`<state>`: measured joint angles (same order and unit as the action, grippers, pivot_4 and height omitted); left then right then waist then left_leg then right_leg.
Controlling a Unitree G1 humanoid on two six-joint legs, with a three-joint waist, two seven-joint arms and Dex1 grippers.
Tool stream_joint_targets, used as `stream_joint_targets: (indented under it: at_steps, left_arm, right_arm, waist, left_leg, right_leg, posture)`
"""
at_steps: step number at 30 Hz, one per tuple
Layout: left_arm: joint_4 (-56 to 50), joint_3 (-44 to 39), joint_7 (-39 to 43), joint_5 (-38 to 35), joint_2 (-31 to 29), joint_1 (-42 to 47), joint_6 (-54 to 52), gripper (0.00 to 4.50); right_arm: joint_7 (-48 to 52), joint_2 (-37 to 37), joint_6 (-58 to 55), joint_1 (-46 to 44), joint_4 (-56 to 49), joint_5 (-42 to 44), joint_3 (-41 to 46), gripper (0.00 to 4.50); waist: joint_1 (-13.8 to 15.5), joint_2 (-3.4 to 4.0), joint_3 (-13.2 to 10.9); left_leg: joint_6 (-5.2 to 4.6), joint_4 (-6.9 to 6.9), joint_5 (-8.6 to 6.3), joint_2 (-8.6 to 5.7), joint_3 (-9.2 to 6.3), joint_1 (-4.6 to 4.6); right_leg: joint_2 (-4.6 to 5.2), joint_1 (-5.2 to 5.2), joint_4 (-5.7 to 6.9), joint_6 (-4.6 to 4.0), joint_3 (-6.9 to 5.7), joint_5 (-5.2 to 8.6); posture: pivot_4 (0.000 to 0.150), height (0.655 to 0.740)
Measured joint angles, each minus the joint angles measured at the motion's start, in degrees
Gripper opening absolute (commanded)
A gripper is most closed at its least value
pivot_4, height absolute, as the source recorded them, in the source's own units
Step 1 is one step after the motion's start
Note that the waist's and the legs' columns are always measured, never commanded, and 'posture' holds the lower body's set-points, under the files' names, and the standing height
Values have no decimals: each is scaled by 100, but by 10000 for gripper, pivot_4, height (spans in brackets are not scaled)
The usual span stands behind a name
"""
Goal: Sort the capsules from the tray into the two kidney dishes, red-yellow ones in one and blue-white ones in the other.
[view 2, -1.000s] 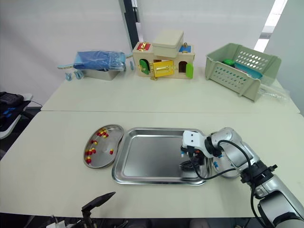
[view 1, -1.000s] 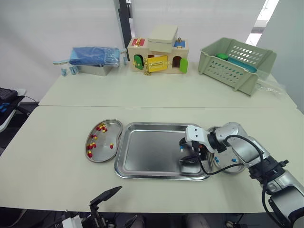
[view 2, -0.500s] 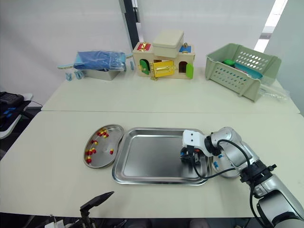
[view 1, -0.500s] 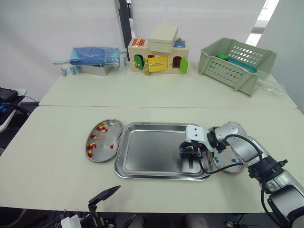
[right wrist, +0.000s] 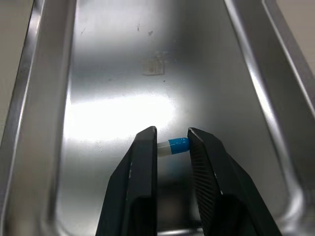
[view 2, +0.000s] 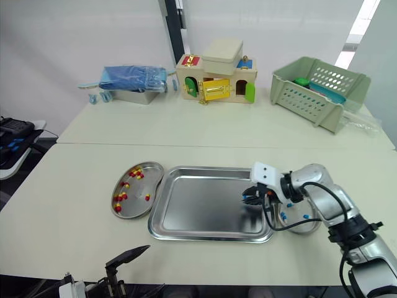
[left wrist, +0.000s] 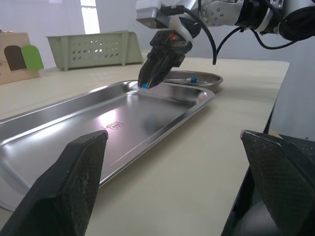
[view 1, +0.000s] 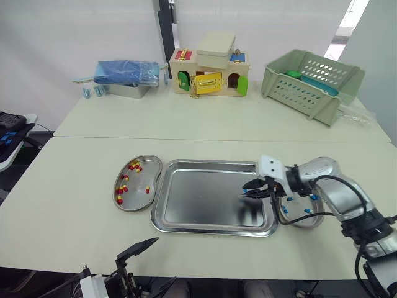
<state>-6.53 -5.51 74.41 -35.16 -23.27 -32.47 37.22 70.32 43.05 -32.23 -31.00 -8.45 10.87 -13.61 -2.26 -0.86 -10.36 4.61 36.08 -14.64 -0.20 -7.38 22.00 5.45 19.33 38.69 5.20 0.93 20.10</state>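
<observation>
My right gripper (view 1: pixel 248 190) hangs just above the right part of the steel tray (view 1: pixel 198 202), shut on a blue-white capsule (right wrist: pixel 173 146) pinched between its two black fingertips; the same capsule (left wrist: pixel 143 86) glints blue at the gripper's tip in the left wrist view. To the tray's left stands a kidney dish (view 1: pixel 146 165) with several red-yellow capsules (view 1: pixel 124 186). To the tray's right, partly behind my right arm, a second kidney dish (view 1: pixel 308 218) holds blue-white capsules (view 1: pixel 286 212). My left gripper (view 1: pixel 138 249) sits low at the table's near edge, open, its fingers (left wrist: pixel 69 182) wide apart with nothing between.
At the table's far side stand a blue bundle on a metal box (view 1: pixel 124 76), a wooden toy house (view 1: pixel 209 71) and a green plastic basket (view 1: pixel 310 77). A seam (view 1: pixel 186 138) splits the two tabletops.
My right gripper closed on the blue-white capsule in the tray's right part and lifted it, turning toward the right. The head camera shifted slightly.
</observation>
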Motion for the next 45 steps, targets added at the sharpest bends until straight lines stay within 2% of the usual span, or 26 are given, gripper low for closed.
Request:
stream_joint_targets:
  at_steps: [4, 9, 13, 23, 25, 28, 31, 35, 42, 45]
  left_arm:
    - [-10, 111, 255, -82, -185, 130, -68, 45000]
    - [7, 181, 687, -286, -409, 406, -161, 45000]
    - [10, 187, 866, -402, -509, 730, -391, 45000]
    - [-776, 188, 420, -368, -617, 827, -1107, 45000]
    - [-927, 188, 337, -344, -635, 731, -1199, 45000]
    - [-1158, 187, 179, -281, -657, 617, -1322, 45000]
    - [-1333, 187, 43, -247, -672, 599, -1419, 45000]
    - [-1369, 183, -103, -223, -673, 556, -1466, 45000]
    - [-1404, -196, -664, -147, -778, 585, -1769, 45000]
    - [-1363, -891, -1357, -116, -1046, 762, -2238, 45000]
  right_arm:
    - [-55, 523, -338, 547, -461, 339, 599, 7013]
    - [-143, 1275, -523, 1687, -731, 571, 1549, 7013]
    - [-276, 1512, -527, 2365, -802, 621, 2103, 7013]
    - [-450, 1515, -147, 2603, -790, 619, 2193, 7013]
    - [-439, 1515, -43, 2609, -750, 620, 2193, 13971]
    - [-414, 1516, -1, 2657, -749, 629, 2193, 20789]
    - [-402, 1516, 39, 2671, -711, 643, 2193, 29877]
    - [-391, 1521, 49, 2671, -639, 690, 2193, 43766]
    - [-349, 1571, 180, 2770, -350, 868, 2626, 44428]
    - [-198, 1686, 587, 2976, 146, 869, 3156, 44428]
  waist:
    - [51, 0, 0]
    - [73, -1, -2]
    - [25, 1, -1]
    - [25, 0, -2]
    - [29, 0, -2]
    - [41, -2, -3]
    - [45, -2, -3]
    - [43, -2, -3]
    - [50, -3, -4]
    - [58, -6, -6]
  left_leg:
    - [0, -1, 0, 0, 1, 2]
    - [-1, -1, 0, 0, 1, 3]
    - [-1, -1, 0, 4, 6, -4]
    - [0, -1, 0, 7, 5, -4]
    - [0, -1, 0, 7, 5, -3]
    - [0, -1, 0, 7, 4, -2]
    - [0, -1, 0, 7, 5, -2]
    - [0, -1, 0, 7, 5, -3]
    - [-1, -1, 0, 6, 5, -2]
    - [-1, -1, 0, 7, 0, -3]
  right_leg:
    - [0, -2, -4, 0, -1, 0]
    - [0, -3, -6, 0, -3, 0]
    - [-5, -4, -1, 0, 2, 0]
    - [-8, -6, -2, 0, 3, 0]
    - [-8, -6, -3, 0, 3, 0]
    - [-8, -7, -5, 0, 2, 0]
    - [-8, -8, -6, 0, 2, 0]
    - [-8, -8, -6, 0, 2, 1]
    - [-8, -8, -7, -1, 2, 0]
    - [-9, -10, -6, -1, -2, 1]
  posture:
    - [1500, 7400]
    - [1500, 7400]
    - [1500, 7400]
    - [1500, 7400]
    - [1500, 7400]
    - [1500, 7400]
    - [1500, 7400]
    - [1500, 7400]
    - [1500, 7400]
    - [1500, 7400]
